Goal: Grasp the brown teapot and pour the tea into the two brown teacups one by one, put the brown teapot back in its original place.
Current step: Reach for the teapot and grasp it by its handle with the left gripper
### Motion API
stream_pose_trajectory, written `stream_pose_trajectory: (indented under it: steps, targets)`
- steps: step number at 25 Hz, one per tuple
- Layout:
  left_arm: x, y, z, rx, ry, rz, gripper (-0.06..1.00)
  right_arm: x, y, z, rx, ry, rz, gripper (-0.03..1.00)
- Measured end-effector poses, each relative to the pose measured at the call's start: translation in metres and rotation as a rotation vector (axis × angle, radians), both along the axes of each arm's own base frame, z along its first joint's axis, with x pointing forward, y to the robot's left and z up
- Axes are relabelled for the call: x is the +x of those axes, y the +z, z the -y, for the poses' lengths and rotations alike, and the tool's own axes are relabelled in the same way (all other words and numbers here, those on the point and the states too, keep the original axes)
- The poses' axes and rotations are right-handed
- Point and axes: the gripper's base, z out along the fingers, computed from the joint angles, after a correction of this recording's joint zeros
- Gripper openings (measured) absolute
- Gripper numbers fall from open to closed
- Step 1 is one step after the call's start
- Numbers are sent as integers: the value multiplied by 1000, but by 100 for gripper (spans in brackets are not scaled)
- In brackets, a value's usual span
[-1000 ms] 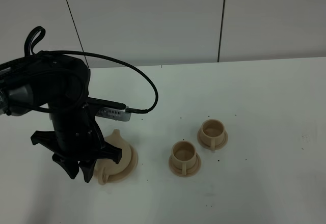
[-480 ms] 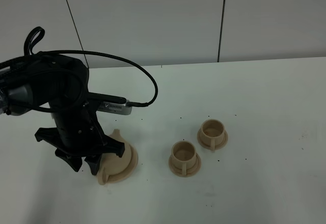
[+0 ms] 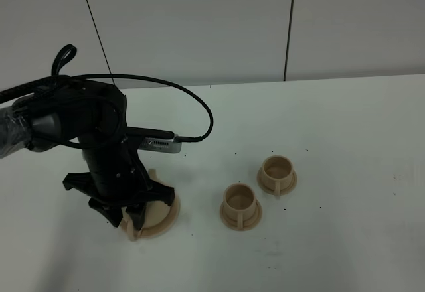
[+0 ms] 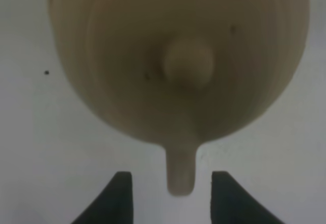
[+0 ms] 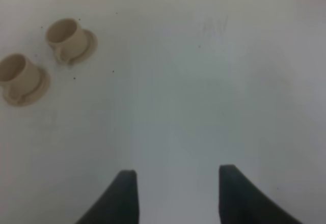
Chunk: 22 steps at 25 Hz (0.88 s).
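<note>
Left pincer (image 4: 170, 178) has come in from the left-edge side and dropped over the brown teapot (image 4: 178, 61); its jaws have gone fully wide, with the loop handle (image 4: 180, 170) between them and not touching. The teapot is still on its disc (image 3: 174, 211) toward the front-left of the tabletop (image 3: 345, 139), and both teacups (image 3: 240, 206) (image 3: 277, 174) sit untouched mid-tabletop (right pincer (image 5: 175, 183) is also wide, over bare surface). Reads as pre-grasp: closing on the handle looks next, and no pouring is done yet.

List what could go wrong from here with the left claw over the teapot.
1. The left claw stands open with the teapot's thin handle between its fingers; closing off-centre could twist or tip the pot.
2. The teapot rests on a disc; a bump might shift both.
3. The two cups stand close together, so pouring into one may splash or clip the other.
</note>
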Motion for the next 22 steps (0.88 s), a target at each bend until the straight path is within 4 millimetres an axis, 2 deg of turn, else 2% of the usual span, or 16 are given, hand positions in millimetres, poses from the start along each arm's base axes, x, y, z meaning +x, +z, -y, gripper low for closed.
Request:
stream_pose_trajectory:
  steps: [22]
  targets:
    - [2,0,2,-19,-12,-1,43,0,0,0,0,0,0,36]
